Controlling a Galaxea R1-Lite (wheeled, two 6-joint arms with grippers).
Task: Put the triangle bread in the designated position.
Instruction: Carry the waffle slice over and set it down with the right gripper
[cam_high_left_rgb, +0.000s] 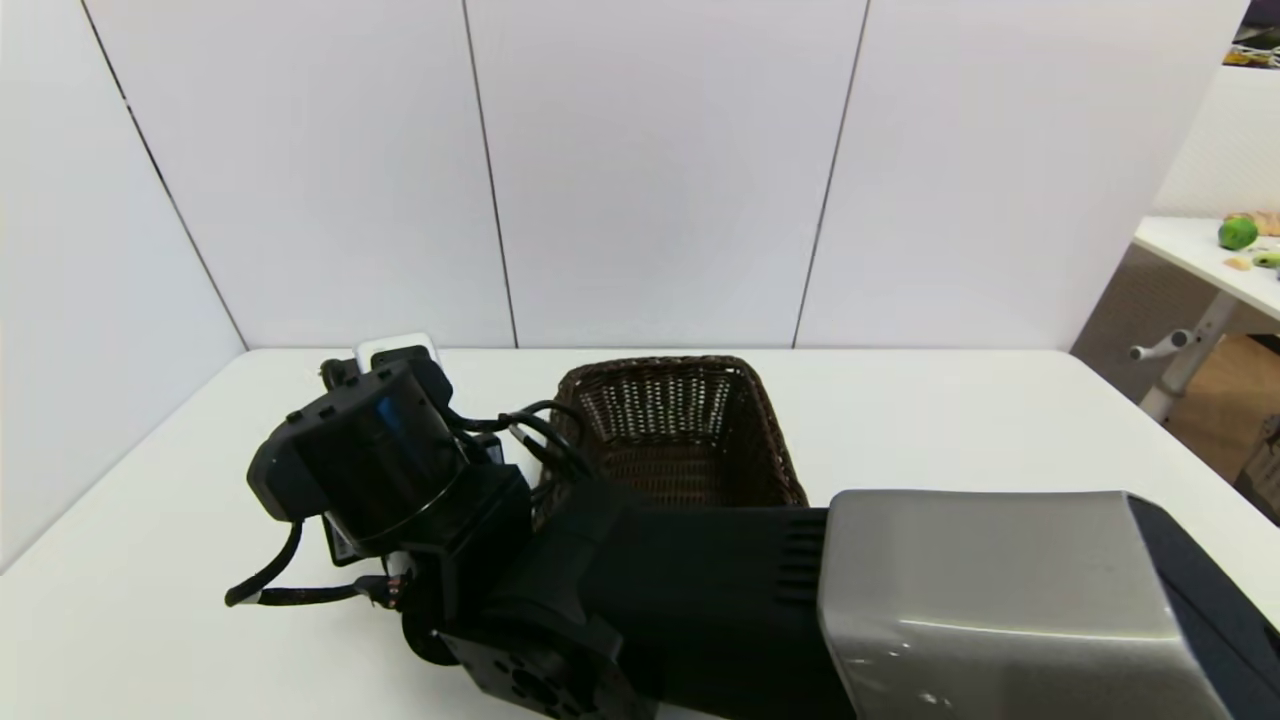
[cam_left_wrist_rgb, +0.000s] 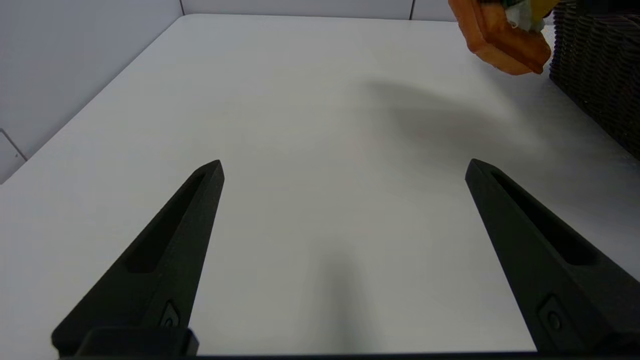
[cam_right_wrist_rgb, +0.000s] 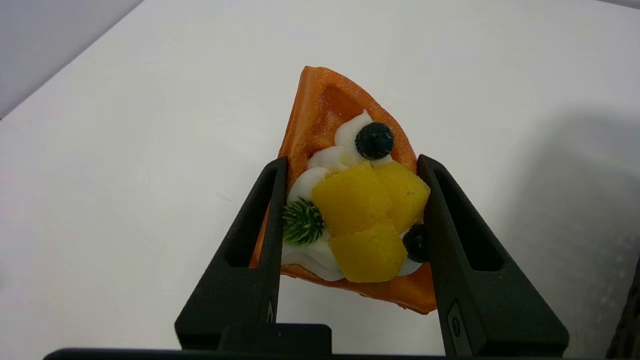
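Observation:
The triangle bread (cam_right_wrist_rgb: 325, 105) is an orange wedge with white cream, yellow pieces and dark berries. My right gripper (cam_right_wrist_rgb: 352, 162) is shut on its sides. In the left wrist view the triangle bread (cam_left_wrist_rgb: 500, 40) hangs above the table beside the basket, with its shadow on the white top. Bare white tabletop (cam_right_wrist_rgb: 150, 150) lies under it, and no mark shows the designated position. In the head view my right arm (cam_high_left_rgb: 380, 470) reaches across left of the basket and hides the bread. My left gripper (cam_left_wrist_rgb: 345, 167) is open and low over the table, with nothing between its fingers.
A dark brown woven basket (cam_high_left_rgb: 680, 430) stands at the table's back middle, and its wall (cam_left_wrist_rgb: 600, 75) is close to the held bread. White wall panels close off the back and left sides. A separate table with green fruit (cam_high_left_rgb: 1237, 232) stands far right.

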